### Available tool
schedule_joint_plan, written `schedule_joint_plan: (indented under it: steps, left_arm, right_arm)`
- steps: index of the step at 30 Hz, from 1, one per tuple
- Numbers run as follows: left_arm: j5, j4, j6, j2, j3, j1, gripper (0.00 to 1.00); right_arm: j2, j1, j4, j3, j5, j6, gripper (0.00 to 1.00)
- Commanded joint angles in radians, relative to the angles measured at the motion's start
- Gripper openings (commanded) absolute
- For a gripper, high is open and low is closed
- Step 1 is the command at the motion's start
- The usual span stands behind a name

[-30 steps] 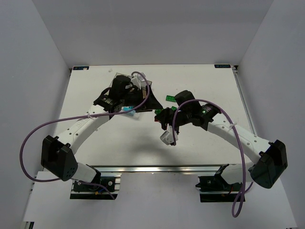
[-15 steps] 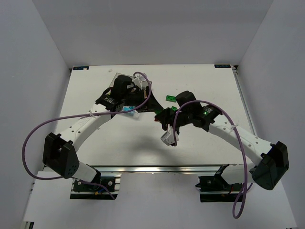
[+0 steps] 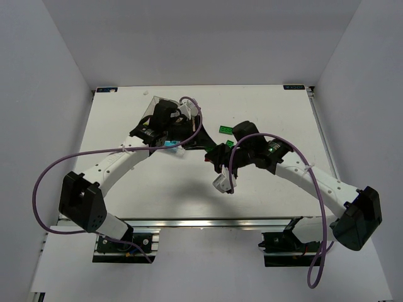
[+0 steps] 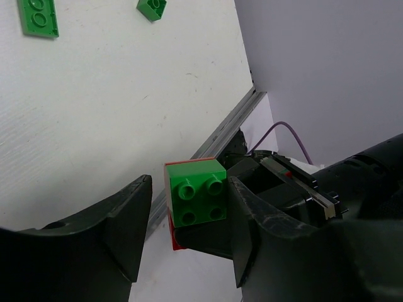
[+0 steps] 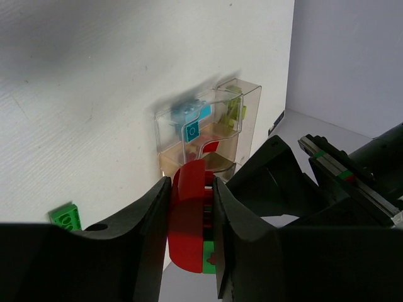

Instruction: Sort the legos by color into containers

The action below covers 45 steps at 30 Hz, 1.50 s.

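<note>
1. Only the left wrist view shows what sits in the left gripper point(image 4: 190, 207): a bright green four-stud lego point(image 4: 196, 198) stacked on a red piece point(image 4: 176, 242). From above, this gripper covers most of the tray point(image 3: 153, 106).
2. Only the right wrist view looks into the tray's compartments.
3. The left gripper is half closed around the four-stud lego. Its right finger is at the lego's edge and a sliver of gap shows at the left, so I cannot tell if it is clamped.
4. The right gripper point(image 5: 191, 189) is clamped on a red lego point(image 5: 187, 214) with a green piece point(image 5: 208, 259) at its lower end, near the tray but apart from it.
5. Loose on the surface point(image 4: 126, 100) lie a flat green lego point(image 4: 38, 17) and a smaller green lego point(image 4: 152, 7).
6. In the tray are two light blue legos point(image 5: 192, 116), one yellow-green lego point(image 5: 234, 104), and something red behind the wall.
</note>
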Motion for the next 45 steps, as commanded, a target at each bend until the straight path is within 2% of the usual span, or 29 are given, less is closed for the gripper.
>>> schedule_joint_plan:
  steps: [1,2,5,12,19,27,45]
  left_arm:
    - [0.005,-0.022,0.019,0.0,0.028,-0.004,0.59]
    - [0.002,-0.024,0.021,-0.002,0.029,-0.004,0.59]
    - [-0.011,-0.025,0.022,-0.002,0.032,-0.004,0.45]
    - [-0.012,-0.047,0.031,0.011,0.049,-0.013,0.34]
    - [-0.089,-0.139,0.085,0.003,0.121,-0.013,0.01]
    - [-0.123,-0.213,0.134,-0.012,0.181,0.008,0.0]
    - [-0.13,-0.222,0.125,-0.028,0.201,0.017,0.0]
  right_arm:
    - [-0.004,0.004,0.044,0.01,-0.017,-0.143,0.0]
    - [-0.003,0.006,0.044,0.012,-0.017,-0.145,0.0]
    - [-0.004,0.004,0.041,0.009,-0.017,-0.143,0.0]
    - [-0.003,0.004,0.045,0.009,-0.014,-0.131,0.0]
    - [-0.004,0.004,-0.009,0.006,0.002,-0.126,0.0]
    - [-0.01,0.001,-0.027,-0.031,0.011,-0.143,0.0]
    - [-0.007,-0.006,-0.066,-0.048,0.023,-0.123,0.0]
